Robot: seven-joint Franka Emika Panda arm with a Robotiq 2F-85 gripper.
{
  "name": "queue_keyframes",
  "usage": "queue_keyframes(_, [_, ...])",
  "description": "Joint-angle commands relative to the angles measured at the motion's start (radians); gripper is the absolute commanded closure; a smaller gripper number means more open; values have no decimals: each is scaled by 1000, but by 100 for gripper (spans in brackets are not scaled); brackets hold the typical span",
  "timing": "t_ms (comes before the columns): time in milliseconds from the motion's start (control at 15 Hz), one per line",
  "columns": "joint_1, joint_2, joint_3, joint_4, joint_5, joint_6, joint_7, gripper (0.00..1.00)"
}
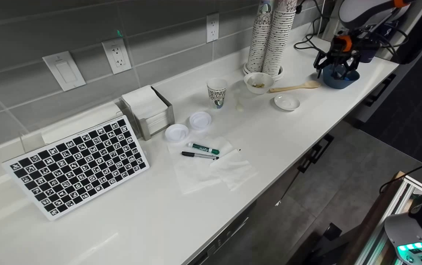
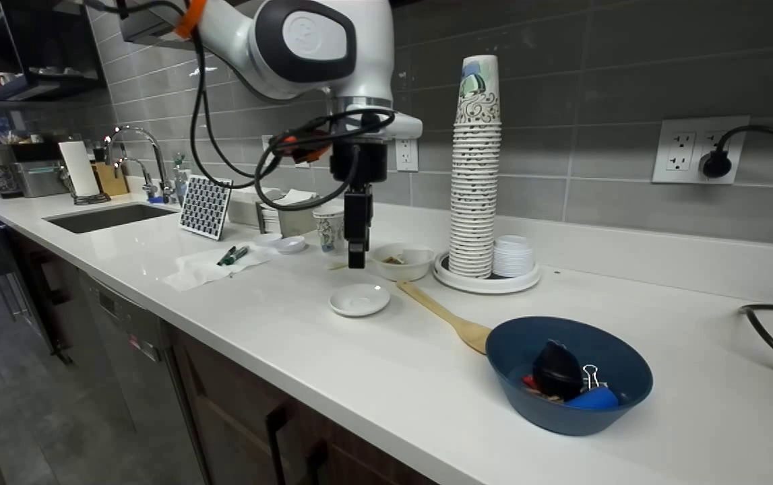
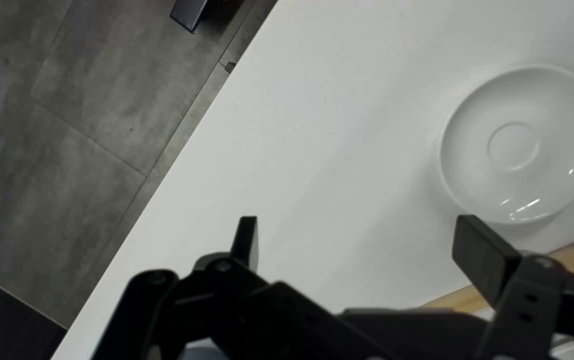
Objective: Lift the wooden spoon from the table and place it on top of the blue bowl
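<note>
The light tan wooden spoon (image 1: 294,88) lies on the white table (image 2: 271,303). Its head is beside the blue bowl (image 2: 565,412), and its handle (image 2: 430,304) points toward a white bowl. In the wrist view, part of the handle (image 3: 457,299) shows behind a finger; the spoon's head is hidden. The blue bowl stands upright and holds a black object, a binder clip and a blue piece. In an exterior view my gripper partly covers the blue bowl (image 1: 336,82). My gripper (image 3: 358,220) is open and empty, above the table; it also shows in an exterior view (image 2: 357,261).
A white saucer (image 2: 359,300) lies by the handle end. A white bowl (image 2: 403,267) and tall cup stacks (image 2: 475,202) on a round tray stand near the wall. A paper cup (image 1: 217,94), markers (image 1: 203,148) and napkins (image 1: 196,176) lie farther along the counter.
</note>
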Motion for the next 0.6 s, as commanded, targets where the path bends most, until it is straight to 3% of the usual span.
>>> queue_keyframes(0, [-13,176,-34,211,95,-93,98,0])
queue_keyframes(67, [-15,215,-41,263,121,-124,130,0])
queue_keyframes(133, [1,119,-41,131,72,-54,75,0])
queue_keyframes(400, [2,149,-46,154,77,-60,77,0])
queue_keyframes(467, [19,181,-51,179,105,-89,222,0])
queue_keyframes(533, [15,197,-43,188,138,-78,252,0])
